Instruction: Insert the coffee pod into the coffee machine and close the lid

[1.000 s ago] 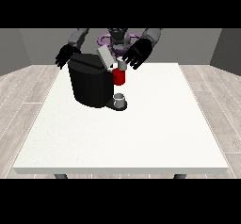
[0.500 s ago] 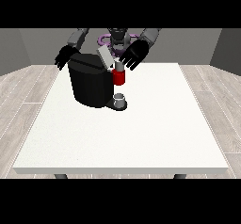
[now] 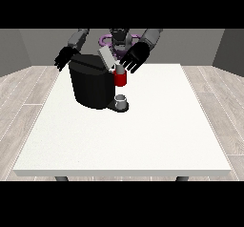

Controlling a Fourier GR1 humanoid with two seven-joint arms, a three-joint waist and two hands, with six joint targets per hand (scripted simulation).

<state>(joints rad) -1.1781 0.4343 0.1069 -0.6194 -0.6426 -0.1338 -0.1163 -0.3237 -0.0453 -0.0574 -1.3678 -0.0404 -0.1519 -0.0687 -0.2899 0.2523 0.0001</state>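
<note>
In the front view, which was the only one you had, the black coffee machine (image 3: 93,85) stood on the white table (image 3: 143,135) toward 10 o'clock from the table's middle. Its grey lid (image 3: 106,58) was raised and tilted, so the closing step was not yet done. At the front of the machine there was a red part (image 3: 121,79), and just below it, at 6 o'clock, a small grey cup (image 3: 121,100) on the machine's base.

The hand at the view's right (image 3: 135,59) hung just beside the lid, at about 3 o'clock from it, with the fingers spread and straight; it held the small grey coffee pod at its fingertips. The pod was at the top of the red part, under this hand. The hand at the view's left (image 3: 65,58) was at 10 o'clock from the machine, behind its back edge, apart from it. Its fingers pointed down, relaxed and empty.

In my judgement, you had these risks. If the pod was not fully seated, pushing the lid down could jam it or tip the pod out. The hand near the lid was very close to the red part, so a careless sweep could knock the pod or move the whole machine. Nothing was steadying the machine, so a push on the lid could slide it across the table.
</note>
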